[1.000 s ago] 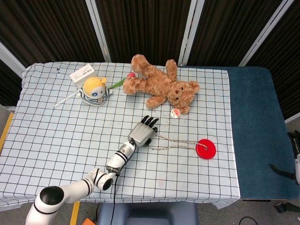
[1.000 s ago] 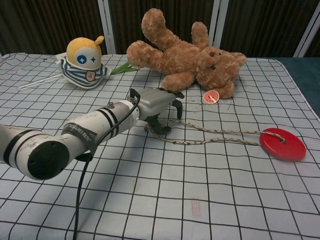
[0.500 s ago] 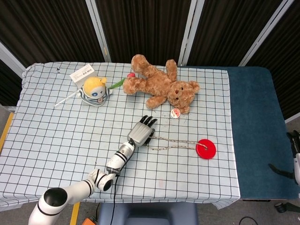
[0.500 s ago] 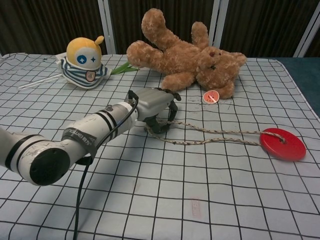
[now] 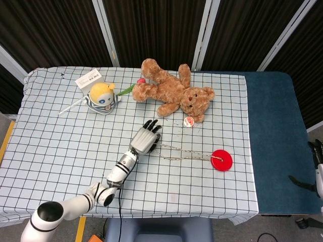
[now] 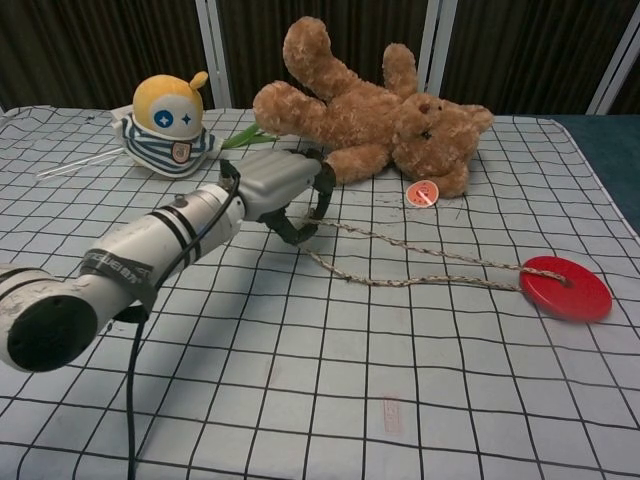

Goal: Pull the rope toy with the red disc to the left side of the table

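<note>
The rope toy's red disc (image 5: 221, 160) (image 6: 565, 287) lies flat on the checked cloth toward the right. Its speckled rope (image 5: 184, 158) (image 6: 420, 281) runs left from the disc in two strands. The upper strand leads straight into the curled fingers of my left hand (image 5: 144, 138) (image 6: 280, 190), which grips the rope end just above the cloth, in front of the teddy bear. The lower strand lies slack on the table. Only part of my right hand (image 5: 317, 149) shows at the head view's right edge, its thumb out over the blue cloth; its other fingers are unreadable.
A brown teddy bear (image 5: 174, 91) (image 6: 370, 110) lies behind my left hand, with a small round tag (image 5: 189, 121) (image 6: 422, 193) beside it. A yellow-headed striped doll (image 5: 102, 96) (image 6: 168, 120) sits at the back left. A blue cloth (image 5: 275, 136) covers the table's right end.
My left hand has moved left and slightly back with the rope end, drawing the upper strand straighter. The red disc has barely shifted.
</note>
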{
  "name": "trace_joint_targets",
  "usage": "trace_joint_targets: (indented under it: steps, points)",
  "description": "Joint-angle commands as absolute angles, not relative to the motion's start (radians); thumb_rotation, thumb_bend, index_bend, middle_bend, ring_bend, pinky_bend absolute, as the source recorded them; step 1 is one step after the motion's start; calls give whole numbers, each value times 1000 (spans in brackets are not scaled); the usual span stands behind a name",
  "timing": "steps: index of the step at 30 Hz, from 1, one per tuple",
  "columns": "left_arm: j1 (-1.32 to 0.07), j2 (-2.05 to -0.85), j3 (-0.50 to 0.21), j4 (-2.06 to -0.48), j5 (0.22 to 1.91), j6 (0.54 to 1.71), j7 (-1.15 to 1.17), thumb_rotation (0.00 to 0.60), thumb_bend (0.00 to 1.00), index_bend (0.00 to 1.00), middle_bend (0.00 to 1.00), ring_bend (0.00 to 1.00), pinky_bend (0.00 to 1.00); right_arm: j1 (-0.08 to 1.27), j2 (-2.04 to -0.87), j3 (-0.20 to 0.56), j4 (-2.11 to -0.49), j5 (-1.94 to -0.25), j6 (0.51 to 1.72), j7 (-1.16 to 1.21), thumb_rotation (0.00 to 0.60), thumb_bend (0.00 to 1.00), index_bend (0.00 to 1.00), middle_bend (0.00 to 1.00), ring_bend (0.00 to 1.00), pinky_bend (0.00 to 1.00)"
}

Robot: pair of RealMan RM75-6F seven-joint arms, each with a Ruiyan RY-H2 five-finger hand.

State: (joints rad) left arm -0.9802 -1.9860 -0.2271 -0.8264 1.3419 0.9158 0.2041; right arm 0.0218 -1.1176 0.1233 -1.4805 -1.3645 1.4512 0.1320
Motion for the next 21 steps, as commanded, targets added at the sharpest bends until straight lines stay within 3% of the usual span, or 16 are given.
trace_joint_targets:
  steps: [1, 5, 10, 15, 21]
  points:
    - [-870, -1823, -193, -1040, 1338, 1011, 287, 600, 692, 873, 196, 5, 133, 25, -1121, 122, -1481, -1368, 1449, 127, 600, 29, 0, 0, 0, 0]
    - [-746, -1636, -140, -1264, 1340, 1124, 371, 600, 710, 875, 206, 17, 146, 30, -1128, 119, -1483, -1379, 1448, 122, 600, 29, 0, 0, 0, 0]
    - [-605, -1455, -95, -1391, 1341, 1273, 406, 600, 725, 877, 223, 35, 170, 34, -1135, 114, -1481, -1391, 1448, 120, 600, 29, 0, 0, 0, 0]
    - [-477, -1326, -91, -1374, 1303, 1393, 352, 600, 724, 880, 234, 39, 170, 35, -1137, 108, -1483, -1409, 1455, 123, 600, 29, 0, 0, 0, 0]
    - [-399, -1263, -131, -1259, 1216, 1408, 252, 600, 725, 881, 239, 42, 176, 33, -1134, 103, -1498, -1427, 1473, 108, 600, 29, 0, 0, 0, 0]
